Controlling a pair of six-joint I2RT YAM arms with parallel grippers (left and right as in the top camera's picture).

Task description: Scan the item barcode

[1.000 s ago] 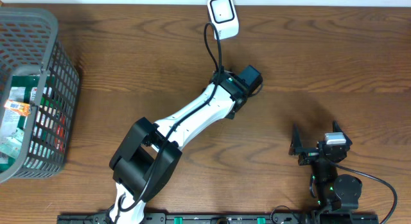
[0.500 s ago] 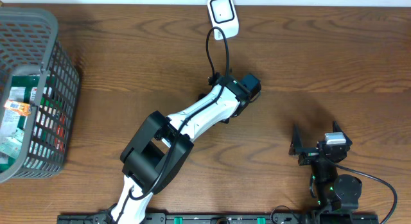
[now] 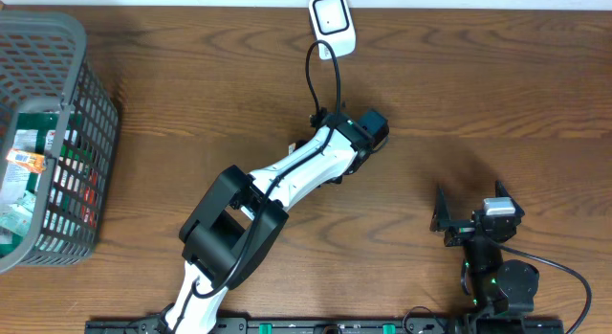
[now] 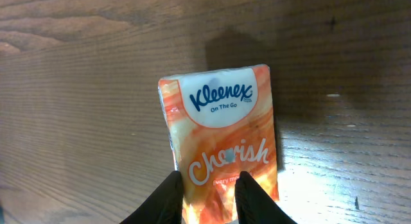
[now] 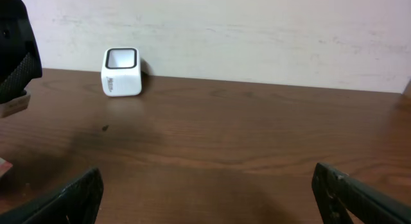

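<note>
Partly, the left claw (image 4: 209,180) hides the tissue pack (image 4: 221,131).

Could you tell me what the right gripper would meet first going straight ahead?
The way looks free: the right gripper faces bare table, then probably the wall; the scanner sits off to the left.

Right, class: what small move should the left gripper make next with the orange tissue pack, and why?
Probably open the left gripper wider over the orange Kleenex tissue pack: its fingers stand only a little apart over the pack's lower end, no barcode shows, and the white cube scanner sits farther back.
</note>
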